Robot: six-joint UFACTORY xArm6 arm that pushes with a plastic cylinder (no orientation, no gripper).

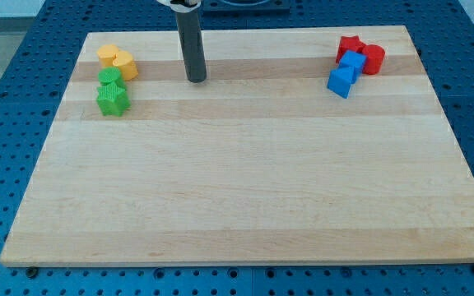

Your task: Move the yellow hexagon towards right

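Note:
The yellow hexagon [107, 56] lies at the view's upper left of the wooden board [245, 197], touching a yellow heart-shaped block [125, 64] on its right. My tip [197, 80] rests on the board to the right of both yellow blocks, well apart from them. Just below the yellow pair sit a green round block [110, 77] and a green star [113, 99].
At the view's upper right is a cluster: a red star [350, 48], a red cylinder [373, 58], and a blue cube and a blue triangular block. A blue perforated table [6, 123] surrounds the board.

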